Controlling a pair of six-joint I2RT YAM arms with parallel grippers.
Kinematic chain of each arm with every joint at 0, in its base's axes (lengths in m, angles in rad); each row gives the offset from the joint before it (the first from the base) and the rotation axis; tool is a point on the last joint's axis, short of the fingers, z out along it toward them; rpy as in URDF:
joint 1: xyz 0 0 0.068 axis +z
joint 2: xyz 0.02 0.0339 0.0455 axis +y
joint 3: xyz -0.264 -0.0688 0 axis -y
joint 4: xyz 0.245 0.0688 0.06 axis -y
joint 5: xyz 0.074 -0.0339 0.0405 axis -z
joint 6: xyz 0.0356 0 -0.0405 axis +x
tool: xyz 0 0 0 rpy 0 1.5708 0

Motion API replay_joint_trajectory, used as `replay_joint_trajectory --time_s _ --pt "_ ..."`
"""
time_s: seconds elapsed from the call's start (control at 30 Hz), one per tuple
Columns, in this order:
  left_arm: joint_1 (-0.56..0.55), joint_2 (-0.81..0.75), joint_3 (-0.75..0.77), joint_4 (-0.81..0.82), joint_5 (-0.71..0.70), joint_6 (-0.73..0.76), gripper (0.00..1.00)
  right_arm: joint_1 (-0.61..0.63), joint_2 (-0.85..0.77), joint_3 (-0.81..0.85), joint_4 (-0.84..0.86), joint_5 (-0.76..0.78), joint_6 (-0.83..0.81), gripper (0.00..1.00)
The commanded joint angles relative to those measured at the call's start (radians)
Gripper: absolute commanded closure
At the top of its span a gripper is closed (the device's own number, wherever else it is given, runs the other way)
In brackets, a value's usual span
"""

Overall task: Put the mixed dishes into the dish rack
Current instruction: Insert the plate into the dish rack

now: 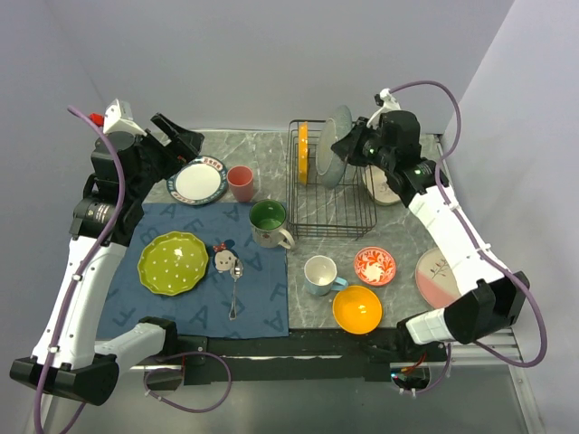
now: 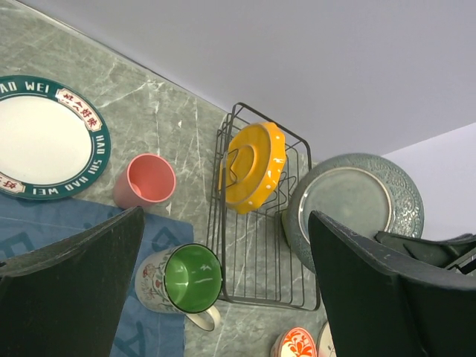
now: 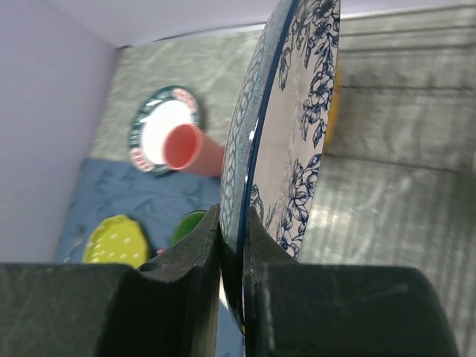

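The table [image 1: 398,231] has a grey marbled surface. A blue cloth mat [image 1: 194,303], printed with pale letters, lies flat on its left near part. A metal spoon [image 1: 234,294] lies on the mat toward the mat's right side, bowl at the far end, handle pointing near. A pale lilac wall [image 1: 271,54] stands behind the table's far edge.

Right wrist view: the grey floral plate [image 3: 297,149] runs past the top edge. Its lower rim is hidden between the fingers [image 3: 190,275] of the right tool [image 3: 232,216]. Only a sliver of the orange plate [image 3: 336,97] shows behind it.

Left wrist view: the green-rimmed plate [image 2: 44,141] is cut by the left edge.

Top view: the right arm [image 1: 443,217] covers part of the cream bowl [image 1: 382,188] and the pink plate [image 1: 432,271]. The small item [image 1: 222,258] beside the spoon [image 1: 235,285] is shaped like Minnie Mouse's head.
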Motion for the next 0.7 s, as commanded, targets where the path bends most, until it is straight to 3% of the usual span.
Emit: replay_joint_trajectory --time_s 0.0,0.33,0.67 --pt "0.003 -0.002 -0.006 0.040 0.025 0.017 0.03 -0.030 0.027 0.057 0.252 -0.203 0.004 1.00" --pt "0.004 0.019 0.002 0.043 0.018 0.025 0.03 -0.053 0.196 0.132 0.243 -0.203 -0.108 1.00" --pt "0.004 0.039 0.002 0.042 0.018 0.023 0.03 -0.055 0.254 0.163 0.285 -0.176 -0.140 1.00"
